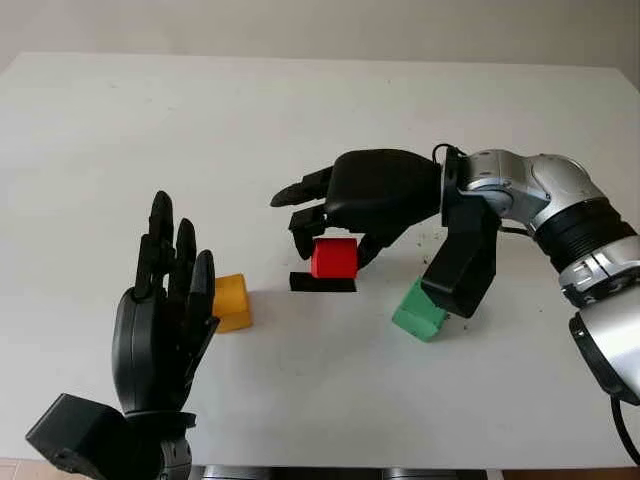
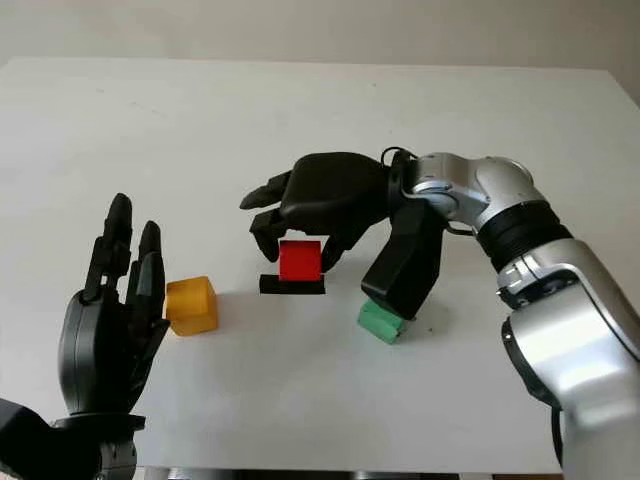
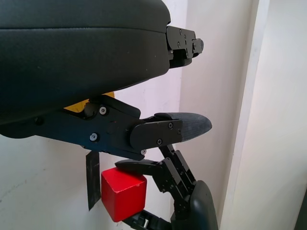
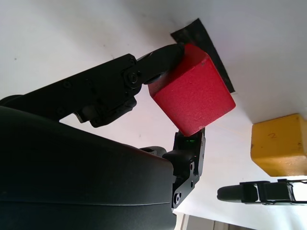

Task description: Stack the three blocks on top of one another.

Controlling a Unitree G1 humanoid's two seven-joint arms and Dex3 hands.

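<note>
My right hand [image 1: 335,245] hangs over the middle of the white table, shut on the red block [image 1: 334,257], which is lifted just above a black tape mark [image 1: 322,284]. The wrist view shows the red block [image 4: 192,101] pinched between a finger and the thumb. A yellow block [image 1: 232,302] sits on the table left of it, close to my left hand [image 1: 165,300], which is open and raised at the front left. A green block [image 1: 419,312] lies to the right, partly hidden under my right wrist.
The white table [image 1: 150,130] stretches far back and to both sides. My right forearm [image 1: 520,200] crosses in from the right, with the wrist above the green block. A pale wall rises behind the table.
</note>
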